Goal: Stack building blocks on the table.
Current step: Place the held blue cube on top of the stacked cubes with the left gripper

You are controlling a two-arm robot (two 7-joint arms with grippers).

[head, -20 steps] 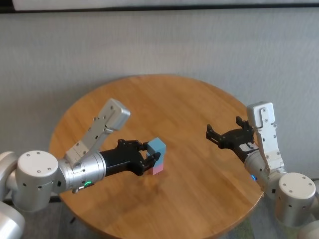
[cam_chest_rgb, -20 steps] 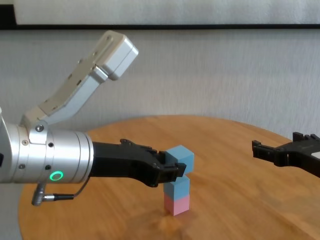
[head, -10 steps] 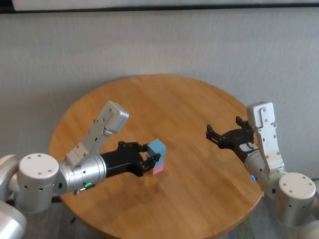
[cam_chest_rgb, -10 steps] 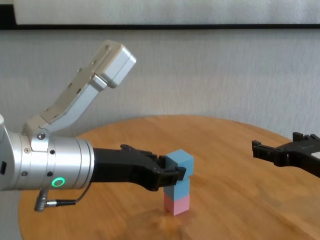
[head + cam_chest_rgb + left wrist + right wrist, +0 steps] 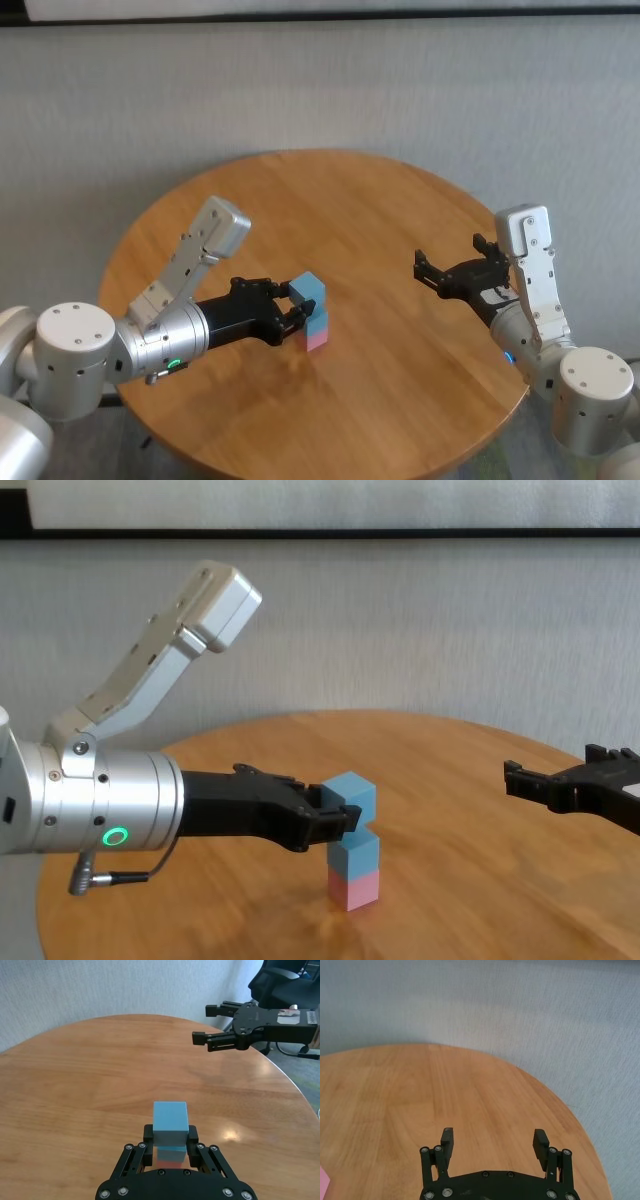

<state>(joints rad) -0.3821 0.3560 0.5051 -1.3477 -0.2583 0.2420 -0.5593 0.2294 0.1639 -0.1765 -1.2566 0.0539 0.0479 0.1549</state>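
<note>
A light blue block (image 5: pixel 355 853) sits on a pale pink block (image 5: pixel 355 889) near the middle of the round wooden table (image 5: pixel 380 210). My left gripper (image 5: pixel 299 306) is shut on a second light blue block (image 5: pixel 308 289). It holds this block at the top of the stack, offset a little to the left in the chest view (image 5: pixel 349 792). In the left wrist view the fingers (image 5: pixel 149 1136) flank the top block (image 5: pixel 170 1117). My right gripper (image 5: pixel 455 272) is open and empty, hovering over the table's right side, well apart from the stack.
The table edge curves close beneath my right gripper (image 5: pixel 493 1140). A grey wall stands behind the table. A black office chair (image 5: pixel 290 982) shows beyond the table in the left wrist view.
My left gripper, with the blue block in it, has shifted slightly left over the stack. The left arm's elbow has dropped. The right arm has not moved.
</note>
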